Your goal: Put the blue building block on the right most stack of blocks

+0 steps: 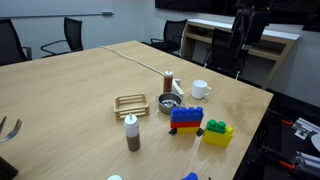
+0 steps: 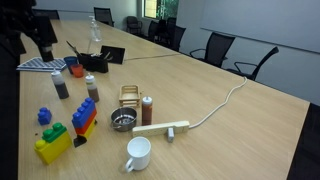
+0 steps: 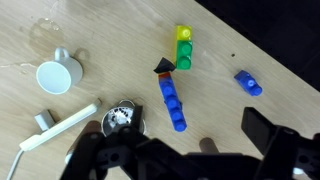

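Observation:
The small blue building block (image 3: 249, 83) lies loose on the wooden table, apart from both stacks; it also shows in both exterior views (image 1: 190, 177) (image 2: 44, 116). The yellow brick base with a green brick on top (image 3: 184, 48) (image 1: 217, 132) (image 2: 52, 143) stands beside the blue-over-red wheeled stack (image 3: 172, 100) (image 1: 185, 118) (image 2: 84, 118). My gripper (image 3: 185, 150) is open and empty, high above the table, with its dark fingers along the bottom of the wrist view. The blue block lies up and to the right of the fingers.
A white mug (image 3: 55, 75) (image 2: 138, 153), a metal strainer bowl (image 3: 122, 115) (image 1: 167, 103), a white power strip with a cable (image 3: 60, 125) (image 2: 165, 129), a wooden rack (image 1: 130, 103), a brown shaker (image 2: 147, 110) and sauce bottles (image 1: 131, 133) (image 2: 61, 85) stand around the stacks. Office chairs ring the table.

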